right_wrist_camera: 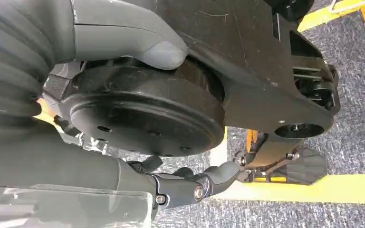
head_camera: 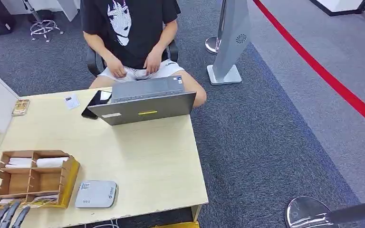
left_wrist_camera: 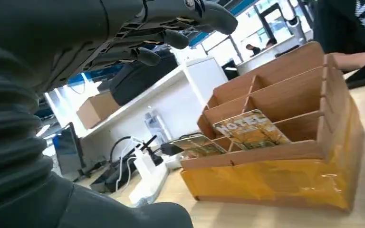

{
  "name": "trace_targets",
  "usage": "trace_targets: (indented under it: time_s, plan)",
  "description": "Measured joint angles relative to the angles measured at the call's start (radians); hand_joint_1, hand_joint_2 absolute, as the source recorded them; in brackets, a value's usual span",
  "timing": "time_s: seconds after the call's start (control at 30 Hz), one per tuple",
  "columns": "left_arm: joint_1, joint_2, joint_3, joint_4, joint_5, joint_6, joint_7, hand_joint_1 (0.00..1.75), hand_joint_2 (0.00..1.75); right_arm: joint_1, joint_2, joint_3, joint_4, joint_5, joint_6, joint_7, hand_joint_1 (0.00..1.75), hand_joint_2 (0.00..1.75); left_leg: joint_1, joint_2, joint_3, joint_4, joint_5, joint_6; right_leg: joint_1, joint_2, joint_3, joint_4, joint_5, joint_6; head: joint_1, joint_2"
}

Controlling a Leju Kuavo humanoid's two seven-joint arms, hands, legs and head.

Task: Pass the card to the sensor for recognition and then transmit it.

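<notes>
A wooden card organizer [head_camera: 34, 154] stands at the near left of the table [head_camera: 142, 156]. Yellow hotel cards [head_camera: 40, 200] lean in its front compartment; the left wrist view shows one card [left_wrist_camera: 249, 130] close up, with a second card [left_wrist_camera: 197, 145] beside it. The grey rounded sensor box [head_camera: 95, 194] lies just right of the organizer. My left hand [head_camera: 2, 216] hovers at the table's near left corner, short of the organizer [left_wrist_camera: 290, 185], fingers [left_wrist_camera: 171, 38] spread and holding nothing. My right hand [right_wrist_camera: 185, 187] hangs beside my body over the carpet, holding nothing.
A person [head_camera: 128, 33] sits behind an open grey laptop [head_camera: 145, 102] at the far table edge, with a black phone [head_camera: 96, 103] and a small white card [head_camera: 72, 101] beside it. Another card [head_camera: 20, 107] lies far left. A chrome stanchion base [head_camera: 306, 213] stands on the carpet at right.
</notes>
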Motion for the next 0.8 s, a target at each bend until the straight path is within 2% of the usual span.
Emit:
trace_targets:
  time_s: [0.17,0.37,0.5,0.57,0.63,0.8]
  plan:
    - [0.0,-0.031,0.036,0.028,0.01,0.005,-0.05,0.0,1.75,0.0,0.0,0.004,0.0,0.0,-0.001,-0.005,0.0,1.75,0.0,0.0,0.0,0.0,0.0,0.0,0.0,0.0,0.0,0.0,0.0,0.0,0.0,0.0]
    - [-0.004,-0.097,0.112,0.079,0.041,-0.005,-0.18,0.0,1.75,-0.002,0.002,0.015,0.005,0.0,-0.001,-0.01,0.0,1.75,0.0,0.0,0.0,0.0,0.0,0.0,0.0,0.0,0.0,0.0,0.0,0.0,0.0,0.0]
    - [-0.017,-0.157,0.169,0.115,0.05,-0.05,-0.293,0.0,1.75,-0.005,0.002,0.025,0.01,0.0,0.001,-0.012,0.0,1.75,0.0,0.0,0.0,0.0,0.0,0.0,0.0,0.0,0.0,0.0,0.0,0.0,0.0,0.0]
    - [-0.023,-0.212,0.223,0.134,0.031,-0.105,-0.405,0.0,1.75,-0.007,0.006,0.033,0.016,-0.006,0.002,-0.016,0.0,1.75,0.0,0.0,0.0,0.0,0.0,0.0,0.0,0.0,0.0,0.0,0.0,0.0,0.0,0.0]
    - [-0.031,-0.263,0.279,0.149,0.009,-0.137,-0.486,0.0,1.75,-0.008,0.011,0.04,0.022,-0.016,-0.001,-0.019,0.0,1.75,0.0,0.0,0.0,0.0,0.0,0.0,0.0,0.0,0.0,0.0,0.0,0.0,0.0,0.0]
    - [-0.052,-0.357,0.383,0.185,-0.021,-0.185,-0.595,0.0,1.75,-0.016,0.018,0.059,0.034,-0.018,-0.003,-0.022,0.0,1.75,0.0,0.0,0.0,0.0,0.0,0.0,0.0,0.0,0.0,0.0,0.0,0.0,0.0,0.0]
